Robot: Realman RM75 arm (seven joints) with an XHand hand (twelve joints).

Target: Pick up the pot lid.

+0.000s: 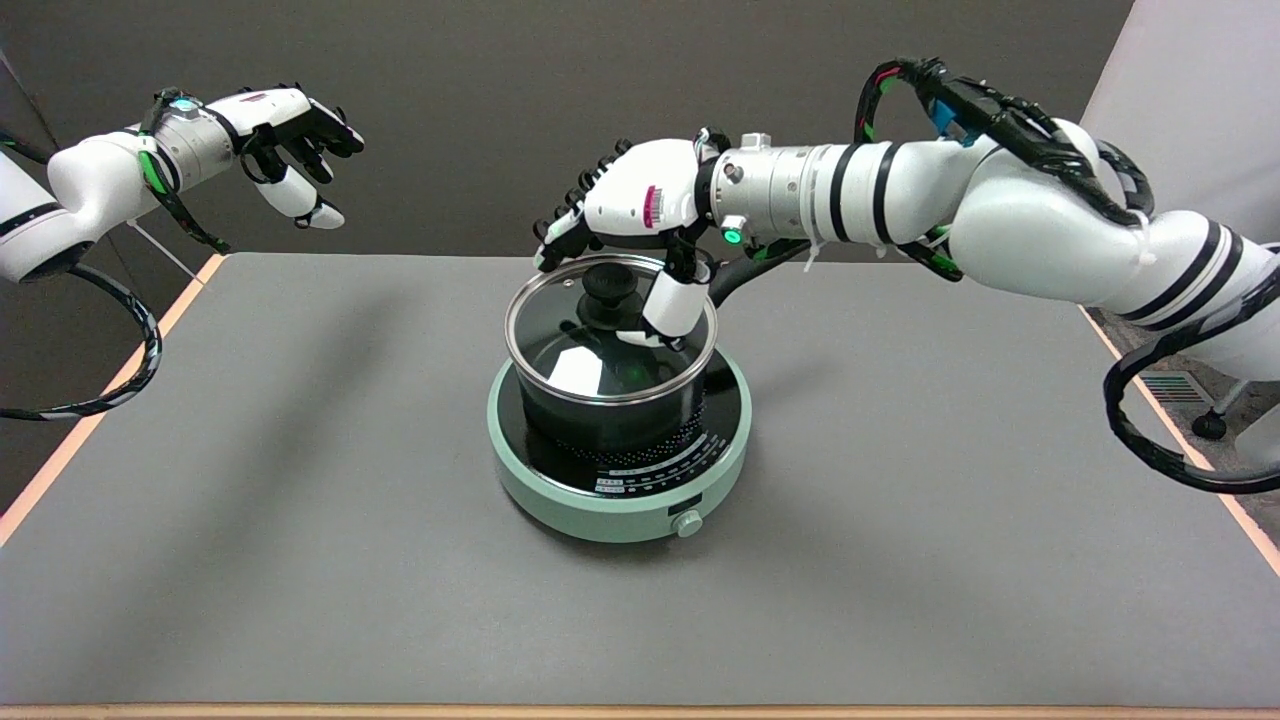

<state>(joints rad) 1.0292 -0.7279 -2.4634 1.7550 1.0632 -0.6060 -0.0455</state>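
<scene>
Glass pot lid (pixel 570 345) seated on the black pot (pixel 610 420), atop a mint-green cooker (pixel 560 500) mid-bench (pixel 300 550). Right hand (pixel 640 200) over the lid from the far right, fingers (pixel 672 305) curled beside the black knob (pixel 612 288); actual grip impossible to tell.

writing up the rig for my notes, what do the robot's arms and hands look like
Both arms are glossy white with black bands and black cable bundles marked green. The right arm has a silver wrist section with a green light. Each robot hand, right and left, has a white shell with black fingers; the right carries a magenta label.
</scene>
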